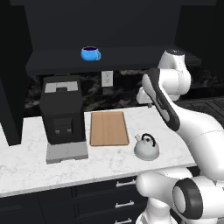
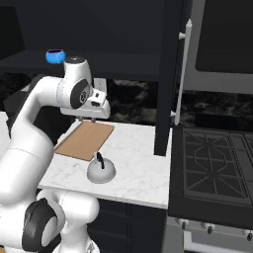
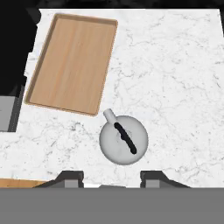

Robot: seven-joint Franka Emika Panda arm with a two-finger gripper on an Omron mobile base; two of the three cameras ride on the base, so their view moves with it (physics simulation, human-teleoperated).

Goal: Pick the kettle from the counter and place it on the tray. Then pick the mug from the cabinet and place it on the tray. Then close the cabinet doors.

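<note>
left base view: the kettle (image 1: 146, 148) stands upright on the white marble counter (image 1: 109, 164), just right of the wooden tray (image 1: 109, 128) and not touching it; its black arched handle rises over the silver dome and the short spout points toward the tray. the blue mug (image 1: 91, 53) sits on the shelf of the open cabinet (image 1: 109, 59), above a black coffee machine (image 1: 62, 114) on a grey base. the arm reaches up over the counter, its hand well above the kettle

right base view: the gripper (image 2: 87, 119) hangs over the kettle, clear of everything, with the tray off to one side. one cabinet door (image 2: 170, 74) stands swung open with its silver bar handle, beside the stove (image 2: 212, 170)

hand view: looking straight down, the kettle (image 3: 124, 139) lies just above the two finger tips (image 3: 70, 178), which stand moderately spread with nothing between them – an empty claw. the tray (image 3: 72, 63) is bare, up and to the left

handling, as a judgement: the kettle looks rigid, smooth metal – the rounded dome would likely slip between flat pads, so the thin stiff handle is the place to pinch, across its width near the top of the arch, jaws turned square to the handle's diagonal line
</note>
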